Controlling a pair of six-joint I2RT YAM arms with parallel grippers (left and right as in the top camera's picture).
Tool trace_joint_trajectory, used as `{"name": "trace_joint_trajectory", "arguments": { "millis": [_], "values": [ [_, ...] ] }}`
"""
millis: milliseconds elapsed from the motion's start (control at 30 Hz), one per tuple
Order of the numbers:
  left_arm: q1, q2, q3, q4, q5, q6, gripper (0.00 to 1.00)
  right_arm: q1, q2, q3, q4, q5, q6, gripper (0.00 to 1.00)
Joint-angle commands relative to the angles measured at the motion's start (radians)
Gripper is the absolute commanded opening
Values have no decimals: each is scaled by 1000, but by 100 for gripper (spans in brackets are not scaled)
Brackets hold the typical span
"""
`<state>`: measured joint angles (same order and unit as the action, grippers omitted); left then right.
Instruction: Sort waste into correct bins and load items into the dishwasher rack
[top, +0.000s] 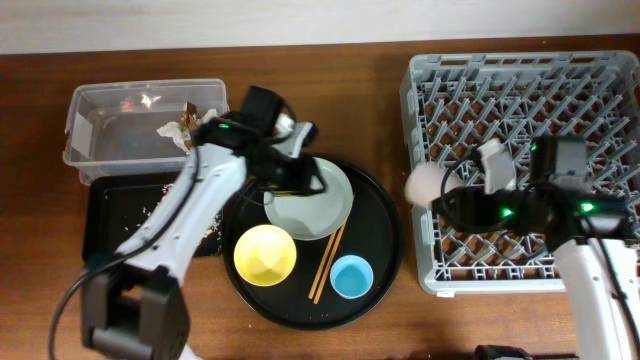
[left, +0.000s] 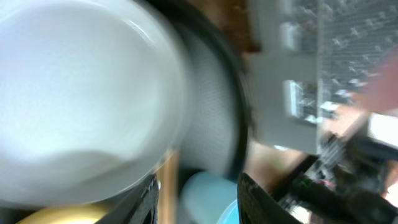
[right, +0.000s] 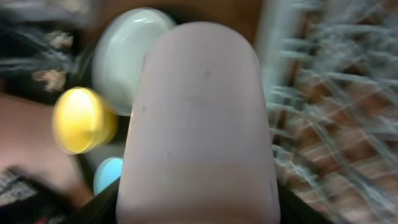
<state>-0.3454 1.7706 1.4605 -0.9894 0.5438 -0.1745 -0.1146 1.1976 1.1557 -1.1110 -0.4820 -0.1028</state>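
My right gripper (top: 452, 203) is shut on the small pink cup (top: 428, 184) and holds it at the left edge of the grey dishwasher rack (top: 530, 80). The cup fills the right wrist view (right: 199, 118). My left gripper (top: 300, 178) is open and empty over the pale plate (top: 315, 205). In the left wrist view the plate (left: 81, 93) lies above the open fingers (left: 198, 202). The yellow bowl (top: 264, 253), blue cup (top: 351, 276) and chopsticks (top: 328, 262) lie on the round tray. Tissue with wrapper (top: 178, 128) sits in the clear tub (top: 110, 110). Crumbs (top: 150, 205) lie in the shallow black tray (top: 100, 225).
The large round black tray (top: 385, 240) sits between the two bins and the rack. The rack takes up the right side of the table. The left arm stretches over the shallow black tray. Bare wood shows at the front left.
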Motion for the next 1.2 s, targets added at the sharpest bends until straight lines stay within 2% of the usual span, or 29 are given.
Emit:
{"name": "trace_joint_trajectory", "arguments": {
  "millis": [0,100,267,333,467,667,733,833,1000,1067,1167],
  "values": [
    [115,-147,10,-113,-288,42,40,-5,-6,139,-63,385,112,51],
    [172,-232,10,-126,-305,45,40,-34,21,196,-110,577,195,50],
    [174,-267,10,-127,-305,45,40,-293,164,343,-194,564,245,51],
    [173,-267,10,-127,-305,45,40,-421,224,393,-179,565,278,50],
    [172,-267,10,-126,-305,45,41,-557,345,395,-157,548,304,50],
    [172,-267,10,-126,-305,45,40,-568,505,394,-154,546,303,52],
    [172,-267,10,-126,-305,45,40,-568,546,394,-158,545,303,71],
    [172,-267,10,-126,-305,46,40,-568,571,395,-157,510,303,89],
    [172,-267,10,-127,-305,45,40,-565,524,401,-200,346,291,88],
    [159,-267,10,-127,-304,45,41,-541,424,401,-215,224,231,89],
    [89,-257,7,-127,-305,45,45,-434,276,401,-255,216,206,91]
  ]
}}
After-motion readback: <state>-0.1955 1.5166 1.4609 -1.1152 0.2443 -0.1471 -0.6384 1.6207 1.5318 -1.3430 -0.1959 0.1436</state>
